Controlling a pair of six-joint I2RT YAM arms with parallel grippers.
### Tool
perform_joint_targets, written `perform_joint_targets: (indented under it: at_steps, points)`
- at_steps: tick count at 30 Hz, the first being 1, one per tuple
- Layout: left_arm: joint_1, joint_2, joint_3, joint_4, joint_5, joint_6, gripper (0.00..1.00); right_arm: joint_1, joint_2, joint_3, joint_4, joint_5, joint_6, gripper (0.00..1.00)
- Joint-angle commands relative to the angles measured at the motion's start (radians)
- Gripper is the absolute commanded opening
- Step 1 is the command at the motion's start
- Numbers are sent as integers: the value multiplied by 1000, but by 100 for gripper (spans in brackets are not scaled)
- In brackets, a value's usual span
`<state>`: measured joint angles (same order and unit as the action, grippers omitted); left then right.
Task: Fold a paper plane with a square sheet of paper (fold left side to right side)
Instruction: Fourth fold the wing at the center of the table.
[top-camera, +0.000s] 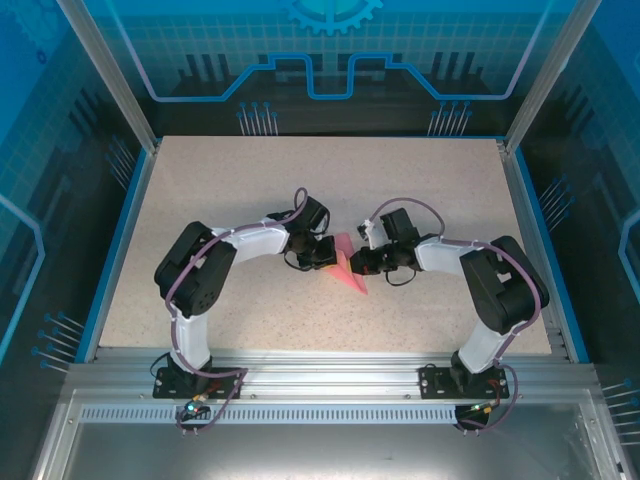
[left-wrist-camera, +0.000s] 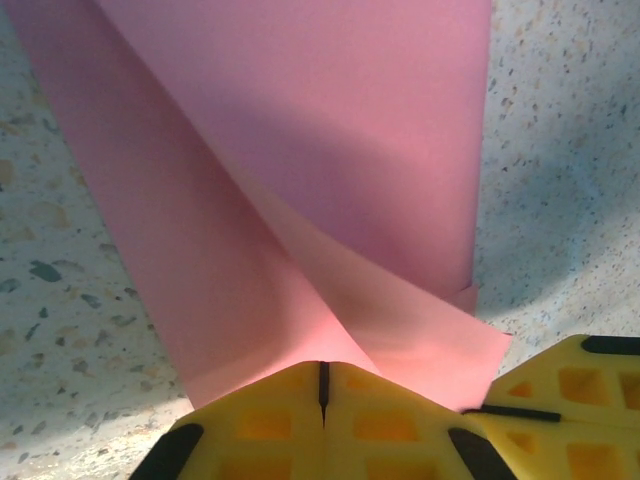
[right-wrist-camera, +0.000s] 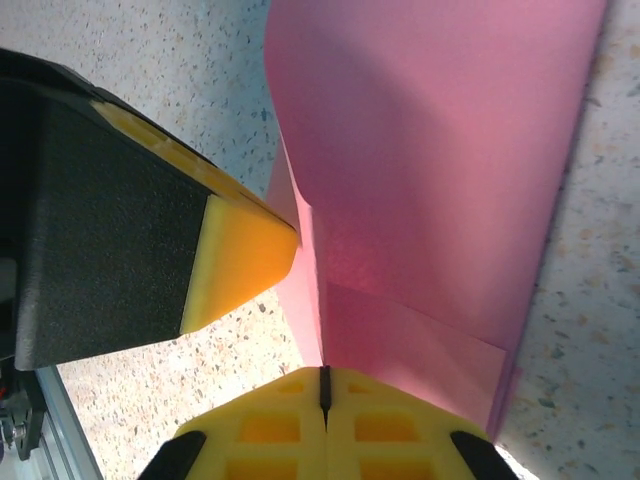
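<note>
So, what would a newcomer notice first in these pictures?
The pink-red paper at the middle of the speckled table catches the eye first, bent over itself in layers. The two arms meet there: the left gripper and the right gripper are each shut on its edge, close beside each other.

Around the folded pink paper (top-camera: 349, 275) at the centre of the table (top-camera: 330, 180), room is tight. The left gripper (top-camera: 326, 255) blocks 9 o'clock and the right gripper (top-camera: 360, 262) blocks 3 o'clock, their fingertips close together. The tabletop lies open toward 12 o'clock, with a narrower strip at 6 o'clock before the near edge.
</note>
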<state>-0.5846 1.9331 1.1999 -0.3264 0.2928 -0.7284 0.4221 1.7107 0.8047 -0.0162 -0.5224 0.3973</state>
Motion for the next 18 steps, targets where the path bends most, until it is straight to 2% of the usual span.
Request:
perform_joint_targets:
  at_steps: [1,18]
  points:
    - [-5,25,21,4,20,-9,0,-19,-14,-11,22,-31,22,3]
    - [-6,99,35,-36,-12,6,0,-50,20,11,-30,-36,9,3]
